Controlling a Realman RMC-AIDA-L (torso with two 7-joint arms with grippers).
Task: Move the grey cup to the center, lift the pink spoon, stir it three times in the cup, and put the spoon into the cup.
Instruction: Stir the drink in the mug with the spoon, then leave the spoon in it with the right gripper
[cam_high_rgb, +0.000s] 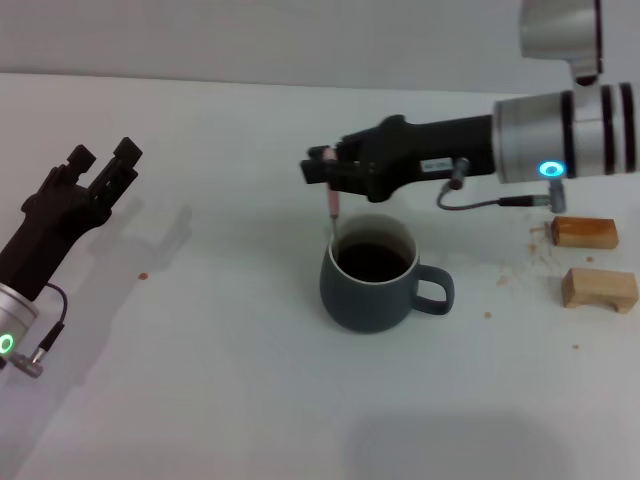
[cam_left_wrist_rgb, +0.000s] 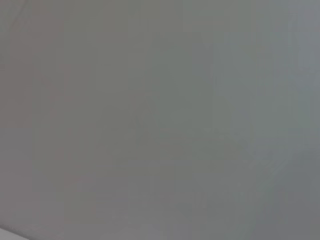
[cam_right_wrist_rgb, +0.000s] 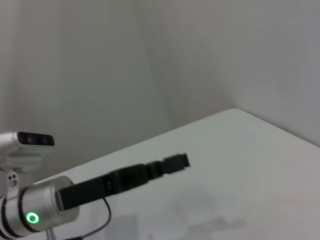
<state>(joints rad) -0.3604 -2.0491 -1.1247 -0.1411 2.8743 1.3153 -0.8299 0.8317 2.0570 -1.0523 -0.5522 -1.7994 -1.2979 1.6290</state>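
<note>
Right gripper (cam_high_rgb: 322, 172) clamped on pink spoon (cam_high_rgb: 332, 203), hanging upright into grey cup (cam_high_rgb: 372, 277); left gripper (cam_high_rgb: 103, 165) open, empty, off left.

One grey cup (cam_high_rgb: 373, 278) stands on one white table (cam_high_rgb: 220, 400), and one pink spoon (cam_high_rgb: 332, 205) hangs over it. Two tan wooden blocks (cam_high_rgb: 598, 288) lie near each other at the right. Two grippers show: the right gripper (cam_high_rgb: 322, 172) and the left gripper (cam_high_rgb: 103, 165)
</note>
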